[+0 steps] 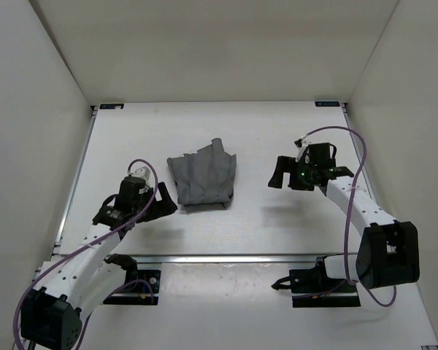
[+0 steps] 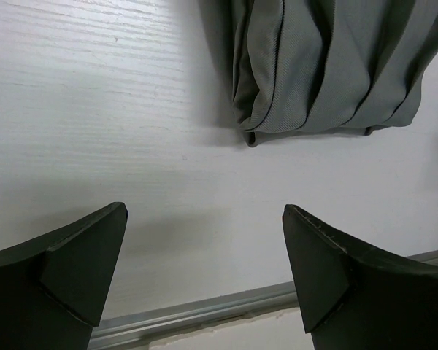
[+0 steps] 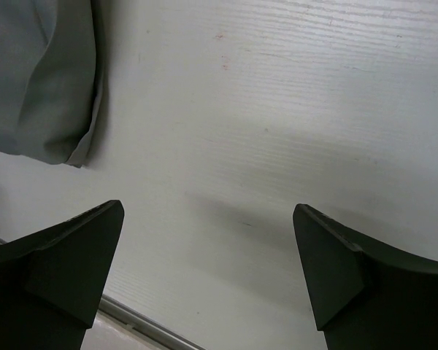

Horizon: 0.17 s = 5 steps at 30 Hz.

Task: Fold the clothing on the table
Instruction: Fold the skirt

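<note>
The clothing [image 1: 202,181] is a grey pleated garment lying bunched into a compact folded heap on the white table [image 1: 277,131], slightly left of centre. My left gripper [image 1: 168,203] hovers just off its near left corner, open, with nothing between the fingers. In the left wrist view the clothing [image 2: 328,65] lies ahead and to the right of the left gripper [image 2: 203,210]. My right gripper [image 1: 275,175] is open and empty, a short way to the right of the cloth. The right wrist view has the clothing [image 3: 36,80] at the upper left, apart from the right gripper [image 3: 208,206].
A metal rail [image 1: 226,257] runs along the table's near edge, with both arm bases on its near side. White walls enclose the left, right and far sides. Bare tabletop surrounds the garment.
</note>
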Available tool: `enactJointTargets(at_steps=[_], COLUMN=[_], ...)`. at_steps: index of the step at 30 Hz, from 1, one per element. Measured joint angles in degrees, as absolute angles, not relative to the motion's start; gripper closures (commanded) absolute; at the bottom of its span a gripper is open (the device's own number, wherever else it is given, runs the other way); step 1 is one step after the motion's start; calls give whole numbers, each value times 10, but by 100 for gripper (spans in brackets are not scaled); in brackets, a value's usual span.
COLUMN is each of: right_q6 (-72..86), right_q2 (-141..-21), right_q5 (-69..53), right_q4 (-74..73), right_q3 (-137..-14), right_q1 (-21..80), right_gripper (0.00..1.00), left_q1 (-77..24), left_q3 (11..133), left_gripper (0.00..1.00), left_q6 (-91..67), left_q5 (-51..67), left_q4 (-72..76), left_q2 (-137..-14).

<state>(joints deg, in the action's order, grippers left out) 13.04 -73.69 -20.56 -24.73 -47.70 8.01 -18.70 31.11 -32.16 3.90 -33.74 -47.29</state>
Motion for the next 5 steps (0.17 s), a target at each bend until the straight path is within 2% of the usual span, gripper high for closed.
enactJointTargets(at_steps=[5], right_q6=[125], right_q2=[-747], right_q5=[-207], right_q4=[-246], right_q3=[-486], right_q1=[82], right_gripper=[0], left_q1=[-188], left_q3=[293], left_gripper=[1], left_q6=[-332], left_q5=[41], left_q4=[-324], left_q2=[-473])
